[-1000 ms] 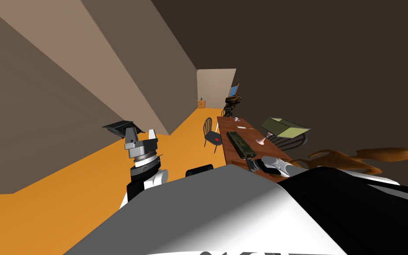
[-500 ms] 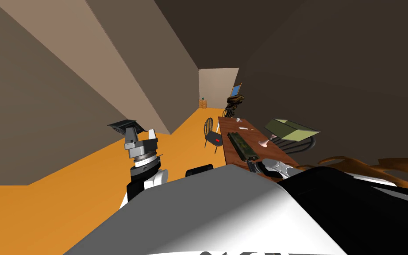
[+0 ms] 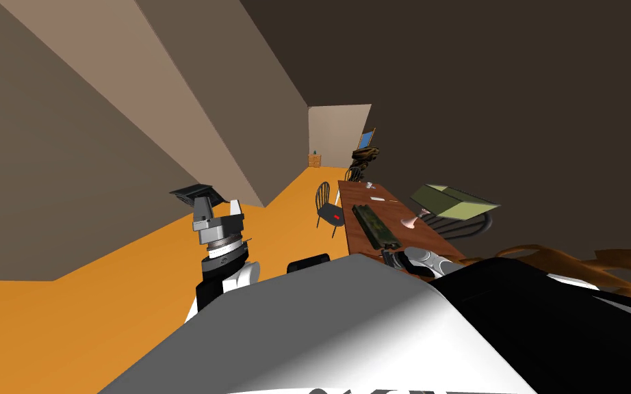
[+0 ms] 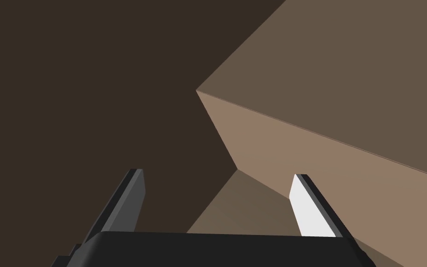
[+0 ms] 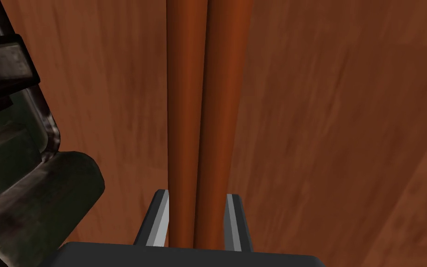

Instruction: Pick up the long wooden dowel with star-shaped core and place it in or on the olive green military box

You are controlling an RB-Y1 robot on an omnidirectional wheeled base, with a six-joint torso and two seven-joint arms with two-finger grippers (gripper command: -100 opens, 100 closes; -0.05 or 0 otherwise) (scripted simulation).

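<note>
The right claw is down at the near end of the long brown table. Its two fingers are clamped on the one dowel, one pressing each side. The dowel is reddish-brown with a groove along its length, and it runs straight out from the claw over the table. I can't tell whether it lies on the wood or is held just clear of it. Just beside it is the rounded, worn corner of the long dark green box. That box lies lengthwise on the table.

I count two green boxes. The second is an open olive box, tilted at the table's far side above a dark chair. A second dark chair stands on the orange floor at the other side of the table. On the table there is also one pink thing between the long box and the olive one. Two small white bits lie nearer the far end.

The left claw is held up over the floor, well apart from the table, its two fingers spread apart with nothing between them.
</note>
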